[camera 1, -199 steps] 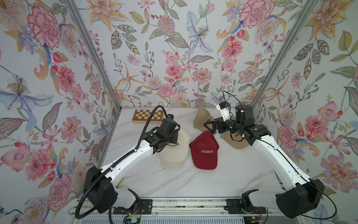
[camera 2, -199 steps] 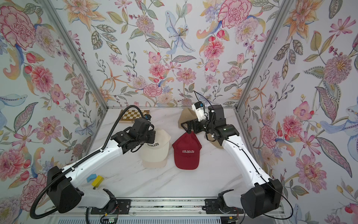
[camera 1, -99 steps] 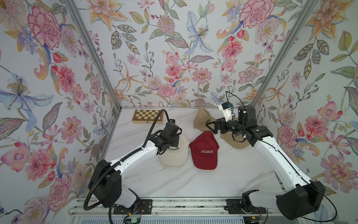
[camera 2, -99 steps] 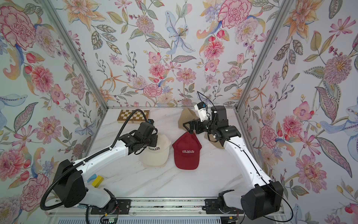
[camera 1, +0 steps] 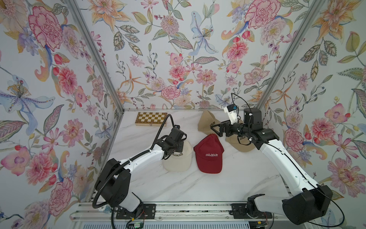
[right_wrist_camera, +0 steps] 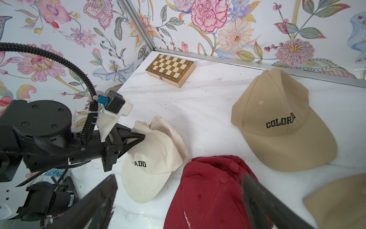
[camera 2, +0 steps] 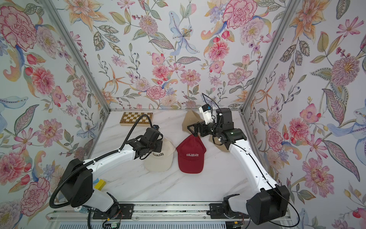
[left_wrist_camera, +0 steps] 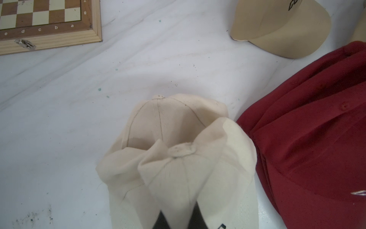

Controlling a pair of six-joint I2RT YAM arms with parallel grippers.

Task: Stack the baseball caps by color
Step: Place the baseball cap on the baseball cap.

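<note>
Left hand [right_wrist_camera: 143, 136] pinches cream cap [camera 1: 178, 161]; right hand [camera 1: 215, 129] spread above red cap [camera 1: 210, 157].

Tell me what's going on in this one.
The left end effector is shut on the crown of the top cream cap, which sits on a second cream cap. The right end effector hangs open above the dark red cap. The two tan caps lie apart, not yet stacked.
</note>
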